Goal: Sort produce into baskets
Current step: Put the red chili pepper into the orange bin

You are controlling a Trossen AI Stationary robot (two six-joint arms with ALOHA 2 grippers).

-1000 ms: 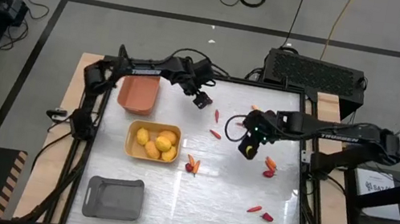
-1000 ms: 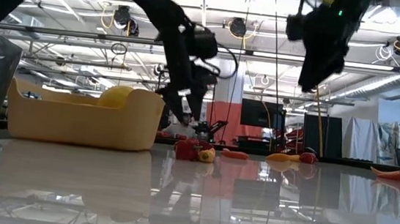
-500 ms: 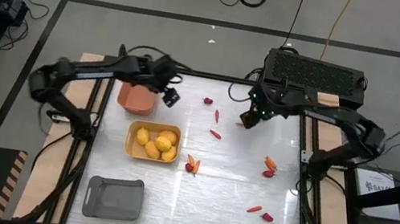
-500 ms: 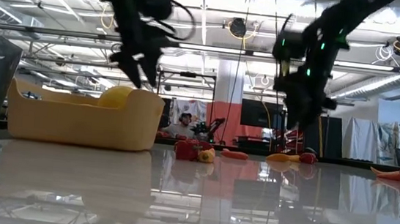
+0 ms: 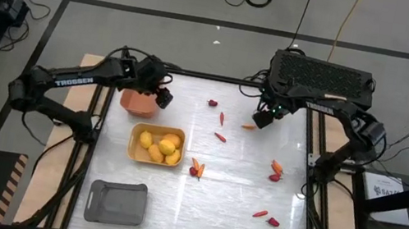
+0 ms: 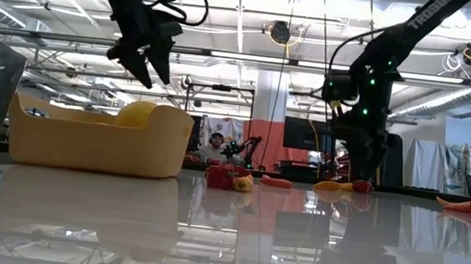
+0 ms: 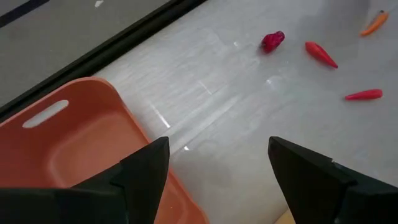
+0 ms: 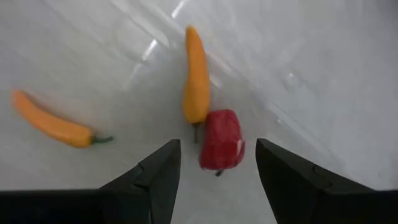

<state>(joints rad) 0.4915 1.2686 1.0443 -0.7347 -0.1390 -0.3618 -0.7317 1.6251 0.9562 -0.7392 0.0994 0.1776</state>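
Only the right wrist view shows a blocky red pepper (image 8: pixel 221 139) touching a slim orange chili (image 8: pixel 196 76) whose stem end meets it; right fingers (image 8: pixel 213 180) open, left fingers (image 7: pixel 217 180) open above the salmon-orange plastic basket (image 7: pixel 68 146).

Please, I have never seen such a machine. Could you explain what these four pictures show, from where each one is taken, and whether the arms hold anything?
These are two dark robot arms at a white table, each ending in a two-finger gripper. One picture looks straight down, one looks level across the table, and two come from cameras on the wrists.

On the table stand three trays: a salmon-orange basket, a yellow basket with yellow fruits, and a grey basket. Small red and orange peppers lie scattered.

The left gripper hovers open beside the salmon-orange basket and holds nothing. The right gripper hovers open above a red pepper and an orange pepper, also holding nothing.
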